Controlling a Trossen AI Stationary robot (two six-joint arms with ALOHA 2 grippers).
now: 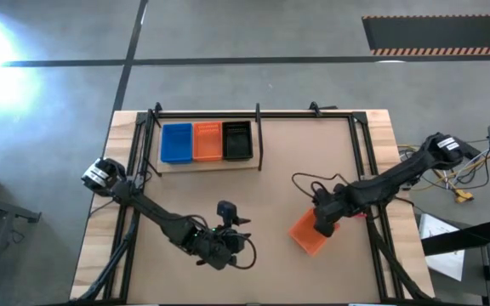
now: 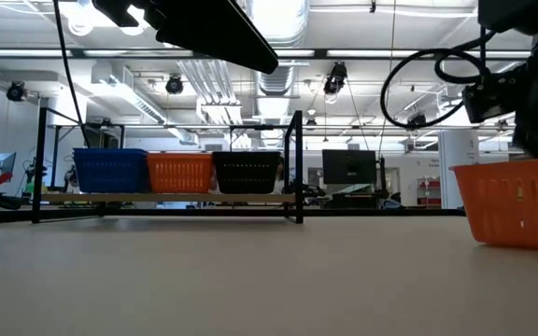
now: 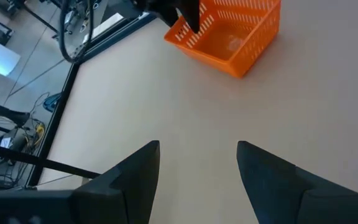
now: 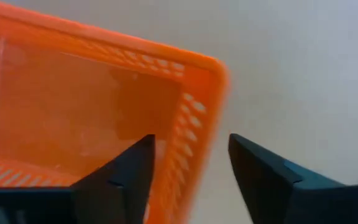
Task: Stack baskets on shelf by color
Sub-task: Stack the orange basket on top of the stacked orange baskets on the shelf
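Note:
One orange basket sits with its bottom on the tabletop, right of centre. My right gripper is open above it, one finger inside and one outside a wall near a corner. My left gripper is open over bare table near the front edge, pointing toward that basket. The shelf at the far left carries a blue basket, an orange basket and a black basket side by side. Whether these are stacks cannot be told. My right gripper stands astride the loose orange basket's wall close to a corner, coming from above, one finger inside the basket and one outside. I cannot tell whether either finger touches the wall. The basket rests on the table.
Black metal rods frame the tabletop on its left, right and far sides, and a black upright stands at the shelf's right end. A loose black cable loops above the right wrist. Bare table lies between the shelf and both grippers.

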